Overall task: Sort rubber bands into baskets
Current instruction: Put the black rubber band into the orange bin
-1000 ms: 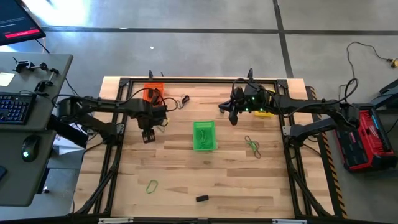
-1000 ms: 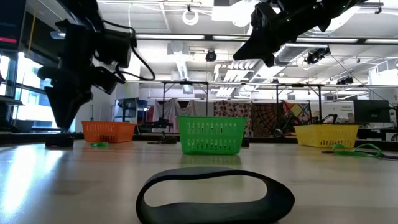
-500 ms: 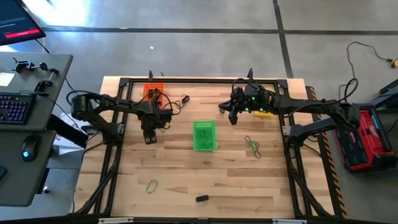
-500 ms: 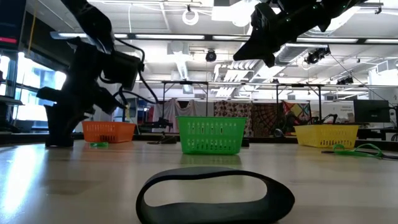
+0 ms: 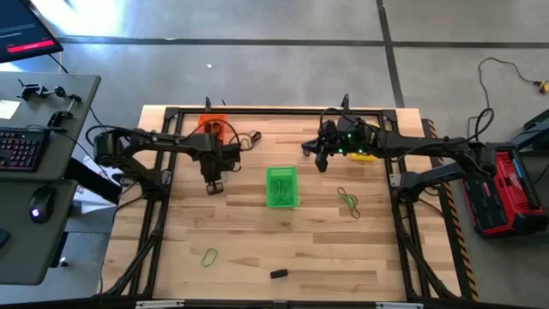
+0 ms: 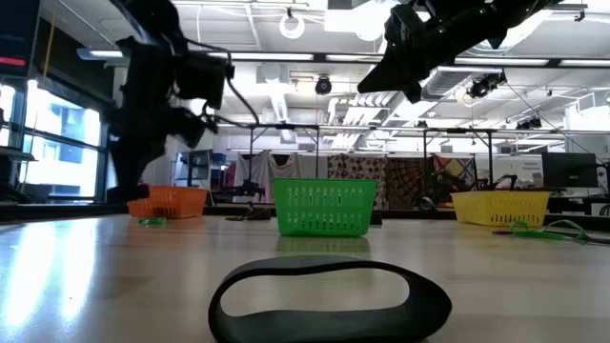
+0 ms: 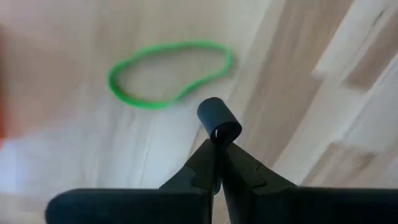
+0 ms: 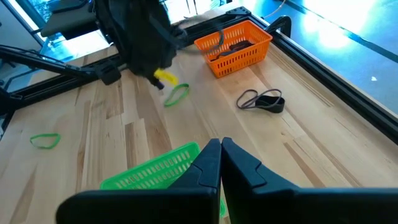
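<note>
My left gripper (image 5: 214,184) points down at the table between the orange basket (image 5: 212,129) and the green basket (image 5: 281,186). It is shut on a small black rubber band (image 7: 217,119). A green rubber band (image 7: 168,74) lies flat on the wood just beyond it. My right gripper (image 5: 322,163) hangs shut above the table beside the yellow basket (image 6: 502,207) and holds nothing. More bands lie loose: a black pair (image 8: 261,101) by the orange basket, a green-and-tan tangle (image 5: 348,199), a green one (image 5: 209,256) and a black one (image 6: 329,300) near the front. My left gripper pinches the black rubber band between its two fingertips (image 7: 211,146), coming from above and pointing down. A short curled loop (image 7: 219,115) of the band sticks out past the tips. Whether that loop still touches the wood, I cannot tell.
The dark metal frame (image 5: 171,116) runs around the table's edge. The orange basket (image 8: 235,45) holds dark bands. Bare wood lies between the green basket and the front edge. A desk with a keyboard (image 5: 21,146) stands left of the table.
My left gripper has moved a short way toward the table's right edge, toward the green basket, staying pointed down. Its fingers, spread a second ago, have shut on the black band. My right arm has kept still.
</note>
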You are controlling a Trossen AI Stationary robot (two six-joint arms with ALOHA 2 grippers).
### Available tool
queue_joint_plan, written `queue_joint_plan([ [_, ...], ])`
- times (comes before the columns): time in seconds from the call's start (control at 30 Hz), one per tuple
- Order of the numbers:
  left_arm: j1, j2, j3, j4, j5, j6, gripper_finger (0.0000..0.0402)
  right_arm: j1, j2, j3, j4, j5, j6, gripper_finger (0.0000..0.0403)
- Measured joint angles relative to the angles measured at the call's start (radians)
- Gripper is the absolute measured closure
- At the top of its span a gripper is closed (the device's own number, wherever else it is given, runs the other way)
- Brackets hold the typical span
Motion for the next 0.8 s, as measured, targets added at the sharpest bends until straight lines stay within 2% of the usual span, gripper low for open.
queue_joint_plan([
  [0.23,0.117,-0.035,0.147,-0.093,0.004,-0.150,0.0398,0.000,0.000,0.000,0.000,0.000,0.000,0.0402],
  [0.53,0.358,-0.052,0.348,-0.164,0.003,-0.192,0.0400,0.000,0.000,0.000,-0.008,0.000,0.005,0.0402],
  [0.8,0.546,-0.033,0.380,-0.175,0.000,-0.154,0.0401,0.000,0.000,0.000,-0.008,0.000,0.025,0.0402],
])
